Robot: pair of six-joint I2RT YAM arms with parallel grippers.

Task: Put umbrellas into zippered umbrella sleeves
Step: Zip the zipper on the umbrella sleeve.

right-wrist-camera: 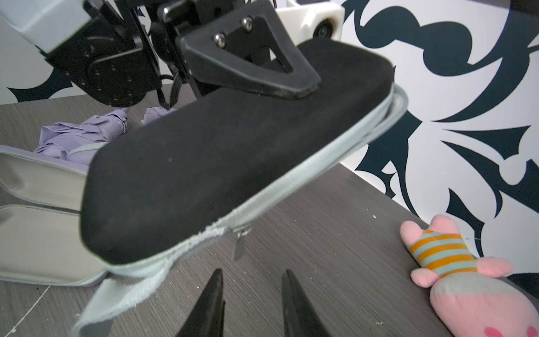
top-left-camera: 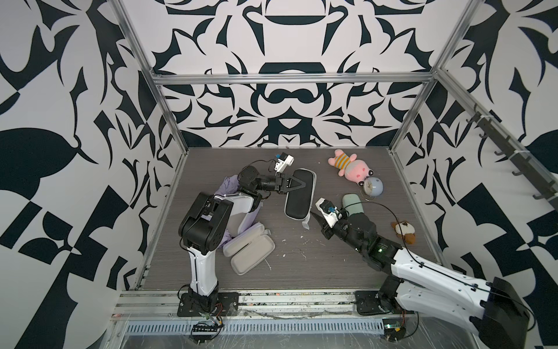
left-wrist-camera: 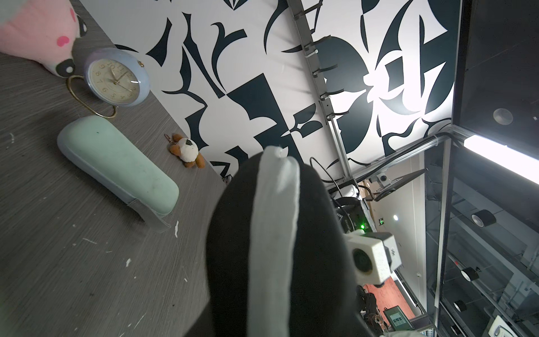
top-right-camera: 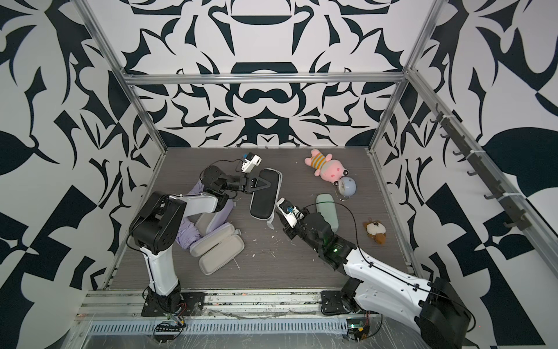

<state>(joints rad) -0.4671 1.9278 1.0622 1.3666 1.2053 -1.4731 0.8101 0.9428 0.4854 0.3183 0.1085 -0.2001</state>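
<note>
My left gripper [top-left-camera: 303,182] [top-right-camera: 269,183] is shut on the far end of the black sleeve [top-left-camera: 299,196] [top-right-camera: 264,196] and holds it tilted above the table. One left finger [right-wrist-camera: 253,67] lies flat on top of the black sleeve [right-wrist-camera: 233,160]. In the left wrist view the black sleeve [left-wrist-camera: 315,233] fills the foreground and hides the fingers. My right gripper [top-left-camera: 312,215] [top-right-camera: 277,215] [right-wrist-camera: 253,272] is open and empty at the sleeve's near end. The zip pull [right-wrist-camera: 239,245] hangs just beyond its tips. A lilac umbrella [top-left-camera: 231,185] [right-wrist-camera: 81,134] lies under the left arm.
An open lilac sleeve [top-left-camera: 250,250] [top-right-camera: 220,250] shows grey lining at the front left. A shut mint green sleeve [top-left-camera: 351,204] [left-wrist-camera: 116,163] lies beside the right arm. A pink plush [top-left-camera: 350,167], a pale-blue clock [top-left-camera: 373,186] and a small brown plush [top-left-camera: 404,232] sit to the right.
</note>
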